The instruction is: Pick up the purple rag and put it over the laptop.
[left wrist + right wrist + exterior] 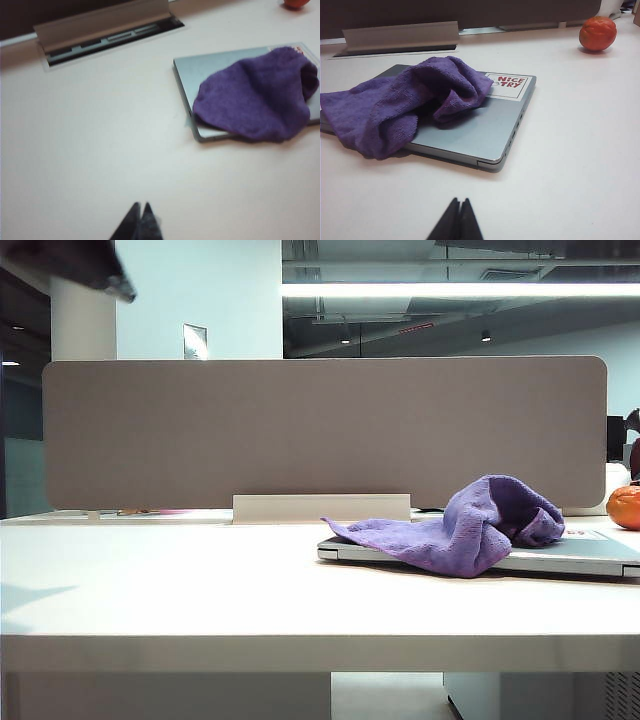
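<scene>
Exterior view: white bench (200,590) with a grey divider panel (320,430) along its back. Closed laptop (590,552) lies flat on the bench at right, partly cut by the frame edge. Purple rag (470,530) is draped, bunched, over the laptop's lid, one corner trailing past the laptop's left edge, its front fold hanging over the front edge down to the bench. Orange fruit (625,507) sits at far right, behind the laptop. The dark left gripper shows in the top left corner; the right gripper doesn't show here.

Left wrist view: left gripper (140,220) hangs above bare bench, well apart from the laptop (200,75), jaws pressed together, holding nothing. Purple rag (257,97) covers most of the visible lid and spills over one edge onto the bench. Cable slot (110,37) lies beyond in the bench surface.

Right wrist view: right gripper (459,220) is over bare bench near the laptop's (480,135) front corner, jaws closed tip to tip, empty. Purple rag (405,102) lies crumpled on the lid, leaving the white sticker (509,84) with red print uncovered. Orange fruit (597,33) stands well apart on the bench.
</scene>
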Robot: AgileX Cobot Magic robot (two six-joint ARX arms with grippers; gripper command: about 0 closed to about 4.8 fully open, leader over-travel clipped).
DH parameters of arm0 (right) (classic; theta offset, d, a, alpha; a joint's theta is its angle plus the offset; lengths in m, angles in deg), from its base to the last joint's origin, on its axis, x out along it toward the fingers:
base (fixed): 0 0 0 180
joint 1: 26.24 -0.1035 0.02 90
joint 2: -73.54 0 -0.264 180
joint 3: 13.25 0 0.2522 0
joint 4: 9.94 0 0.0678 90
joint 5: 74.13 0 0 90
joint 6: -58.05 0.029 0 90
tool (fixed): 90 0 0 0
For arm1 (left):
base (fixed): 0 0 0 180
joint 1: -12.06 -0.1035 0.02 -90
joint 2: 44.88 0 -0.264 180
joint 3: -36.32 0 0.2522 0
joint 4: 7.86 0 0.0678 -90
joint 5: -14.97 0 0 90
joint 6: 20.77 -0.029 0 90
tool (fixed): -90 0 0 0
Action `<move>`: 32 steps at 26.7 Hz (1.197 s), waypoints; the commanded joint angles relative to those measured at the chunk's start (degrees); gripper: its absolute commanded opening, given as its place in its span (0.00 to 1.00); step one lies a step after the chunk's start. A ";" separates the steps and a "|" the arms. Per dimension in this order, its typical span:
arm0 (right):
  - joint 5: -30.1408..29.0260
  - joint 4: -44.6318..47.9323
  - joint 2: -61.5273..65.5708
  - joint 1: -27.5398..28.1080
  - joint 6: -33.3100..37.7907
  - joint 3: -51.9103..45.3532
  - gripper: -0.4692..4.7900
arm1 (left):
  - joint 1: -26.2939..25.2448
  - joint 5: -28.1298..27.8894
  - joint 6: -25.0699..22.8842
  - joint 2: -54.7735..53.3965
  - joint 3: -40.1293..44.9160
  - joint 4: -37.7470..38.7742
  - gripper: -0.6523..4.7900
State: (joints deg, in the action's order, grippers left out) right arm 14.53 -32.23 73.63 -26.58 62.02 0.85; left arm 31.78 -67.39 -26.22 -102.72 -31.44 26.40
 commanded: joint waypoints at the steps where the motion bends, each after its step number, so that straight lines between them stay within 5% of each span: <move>1: 0.13 0.61 -0.11 0.02 -0.13 -0.31 0.07 | 0.07 -0.15 1.44 5.86 6.03 -2.49 0.11; 11: 0.13 0.63 -0.11 0.02 -0.13 -0.31 0.07 | 0.13 0.09 8.98 25.24 21.99 -2.95 0.11; 22: 0.13 0.63 -0.11 0.02 -0.13 -0.33 0.07 | 0.13 -0.22 8.22 26.05 21.97 -0.28 0.11; 26: 0.13 0.63 -0.11 0.02 -0.13 -0.33 0.07 | 0.11 -6.56 4.96 25.86 22.08 -0.81 0.11; 32: 0.15 0.63 -0.11 0.02 -0.13 -0.31 0.07 | -3.34 -11.47 3.83 27.12 28.04 -11.85 0.11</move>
State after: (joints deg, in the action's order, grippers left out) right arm 14.53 -32.23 73.63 -26.58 62.02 0.85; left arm 29.84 -78.15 -22.07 -76.45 -4.95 18.81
